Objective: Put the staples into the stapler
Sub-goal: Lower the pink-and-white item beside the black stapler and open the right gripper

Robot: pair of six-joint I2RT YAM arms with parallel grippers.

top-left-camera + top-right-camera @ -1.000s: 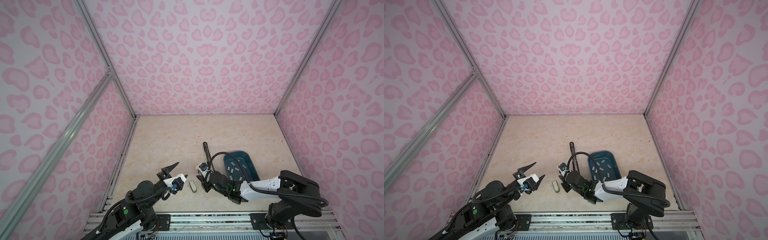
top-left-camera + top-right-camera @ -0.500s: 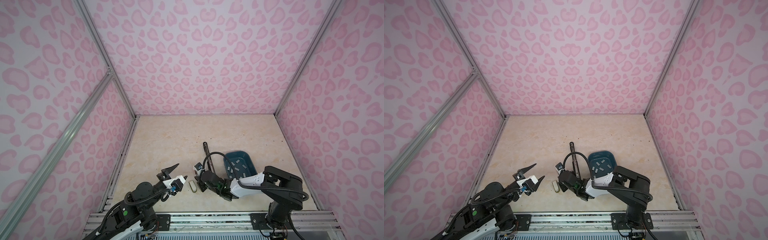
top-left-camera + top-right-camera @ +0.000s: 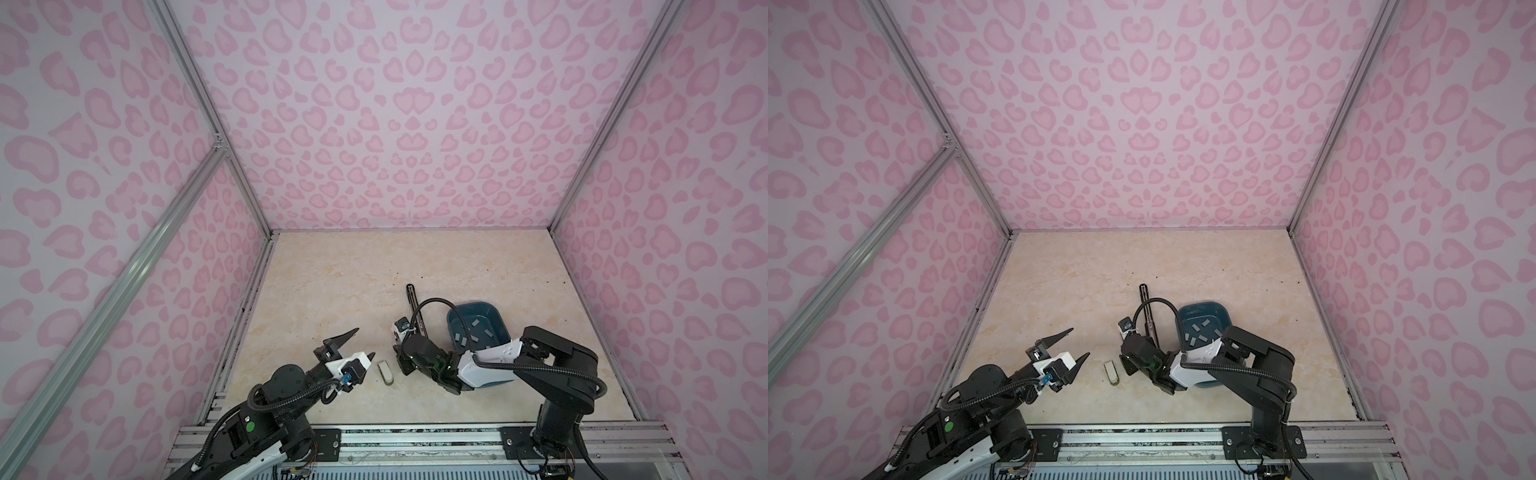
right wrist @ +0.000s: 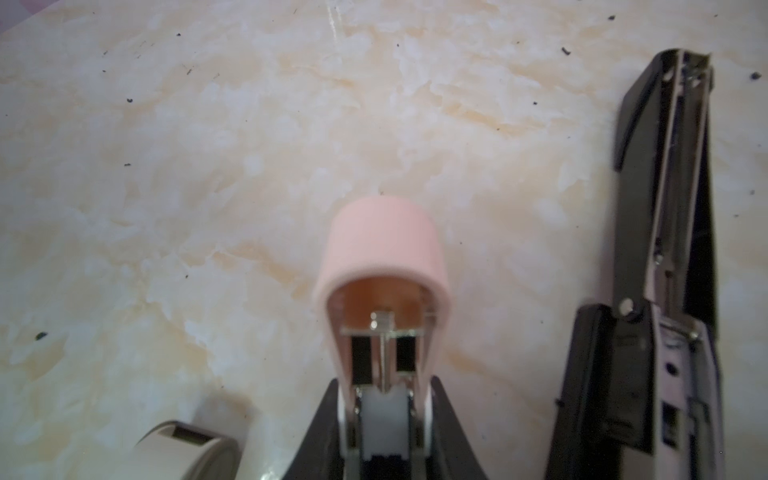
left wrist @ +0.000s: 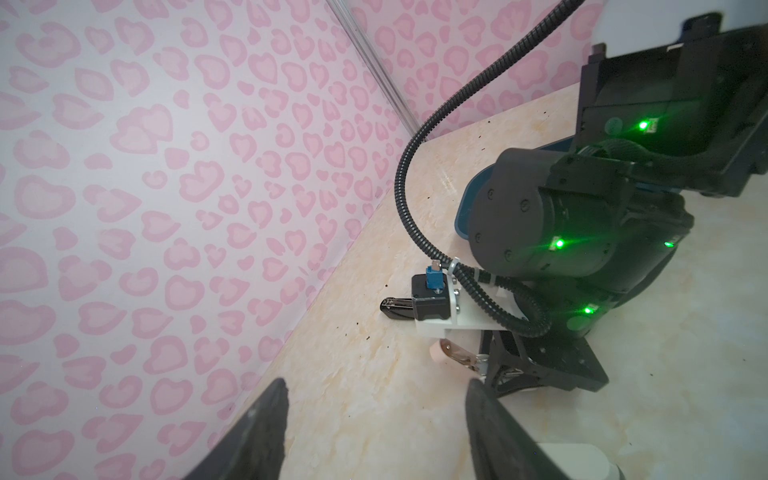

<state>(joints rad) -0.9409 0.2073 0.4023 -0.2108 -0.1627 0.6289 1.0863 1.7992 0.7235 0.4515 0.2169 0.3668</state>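
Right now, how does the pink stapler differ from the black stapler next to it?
The pink stapler is short and rounded; the black stapler is much longer and narrower. The pink stapler is clamped in the right gripper; the black stapler lies free on the table beside it. Both are swung open with their metal insides showing.

Left gripper (image 5: 376,384) agape — pink stapler (image 5: 437,352) beyond
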